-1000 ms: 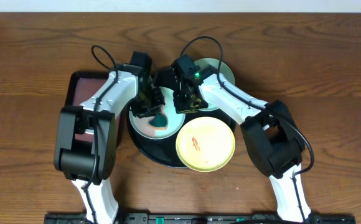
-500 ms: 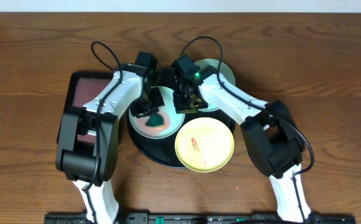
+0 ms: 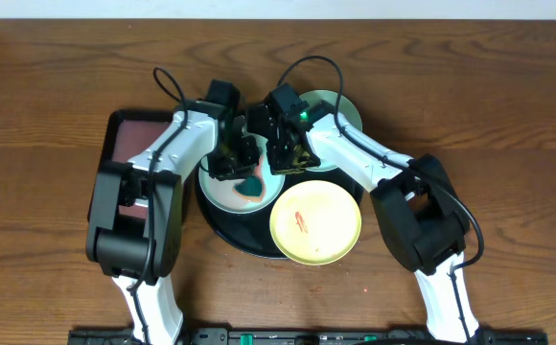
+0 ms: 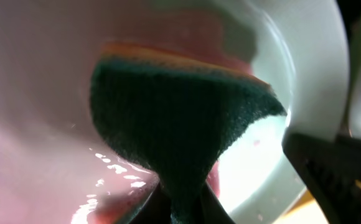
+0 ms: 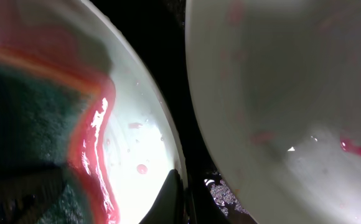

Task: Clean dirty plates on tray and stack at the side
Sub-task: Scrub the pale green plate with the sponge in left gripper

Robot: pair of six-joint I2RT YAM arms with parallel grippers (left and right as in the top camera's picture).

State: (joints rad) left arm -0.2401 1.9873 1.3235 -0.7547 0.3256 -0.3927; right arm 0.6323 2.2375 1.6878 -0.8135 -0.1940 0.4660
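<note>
1. Three plates, all round, shallow and glossy. One aqua plate [image 3: 222, 196] lies on the left of the round black tray [image 3: 244, 245]. The yellow plate [image 3: 321, 225] overlaps the tray's near right rim. A second aqua plate [image 3: 343, 107] sits at the far right, partly under my right arm.
2. The yellow plate carries a small red smear in its centre. The aqua plate on the tray is coated with a wet pinkish-red film.
3. My left gripper [image 4: 183, 205] is pinching a sponge [image 4: 180, 124]. The sponge has coarse dark green scouring fibre on one face and a yellow-orange foam layer behind, and it lies on that filmed aqua plate.
4. My right gripper [image 5: 171, 196] has its fingers pressed together, tips at the right rim of the same plate. I cannot tell whether the rim is caught between them.
5. Left of the round tray sits a rectangular black-rimmed tray [image 3: 125, 139] with a reddish-brown inside, on a wood-grain table [image 3: 508, 96].
</note>
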